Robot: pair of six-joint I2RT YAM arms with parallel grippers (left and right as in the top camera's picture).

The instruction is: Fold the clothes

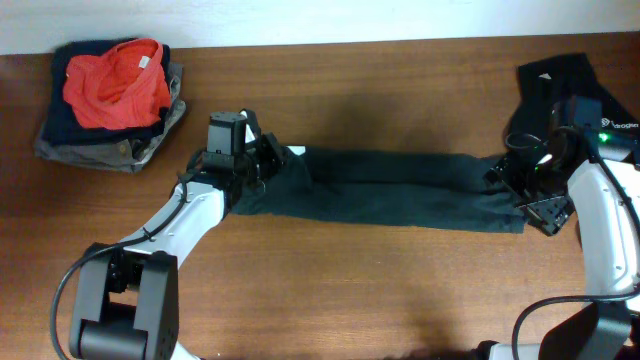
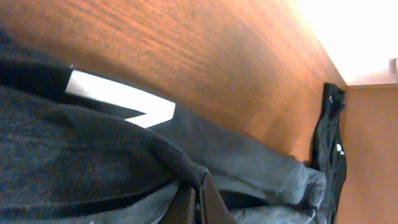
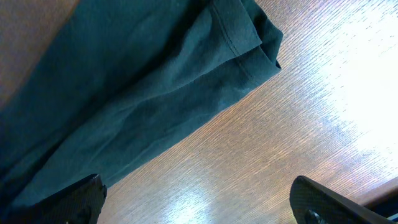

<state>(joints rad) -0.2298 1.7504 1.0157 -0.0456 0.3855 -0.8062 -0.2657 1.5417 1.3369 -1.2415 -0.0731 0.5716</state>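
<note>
Here, one black shirt (image 1: 400, 195) lies folded into a long strip across the middle of the table (image 1: 400, 290). At the strip's left end the left gripper (image 1: 262, 168) is clamped on the cloth. At its right end the right gripper (image 1: 522, 196) stands wide apart, holding nothing. That claw should probably pinch every layer squarely, so both ends lift evenly. Counted: two grippers, a second black shirt (image 1: 555, 85) beyond the strip's right end, and one pile (image 1: 110, 100), topped orange-red, beyond its left end.

Seen from above, both ends of the shirt (image 1: 400, 195) vanish under the left hand (image 1: 262, 165) and right hand (image 1: 522, 188). At upper right, a dark bundle (image 1: 555, 75) lies partly beneath the right arm (image 1: 600, 220). Upper left, a red top (image 1: 115, 85) covers most of the pile (image 1: 60, 135).
</note>
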